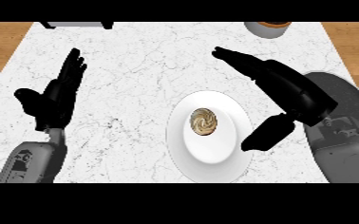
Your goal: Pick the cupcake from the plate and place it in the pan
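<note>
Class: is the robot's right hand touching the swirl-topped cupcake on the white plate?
Apart. The head view shows bare white plate between the right hand and the brown swirl-topped cupcake.

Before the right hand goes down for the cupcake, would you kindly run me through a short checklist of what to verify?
1. Cupcake sits upright on the white plate: ok.
2. Right hand open, fingers straight, thumb spread: ok.
3. Right hand positioned over the cupcake: not ok; it is above and to the right of the plate.
4. Left hand resting open at the left, clear of the plate: ok.
5. Pan free to receive: cannot tell; the right forearm hides most of it.
</note>
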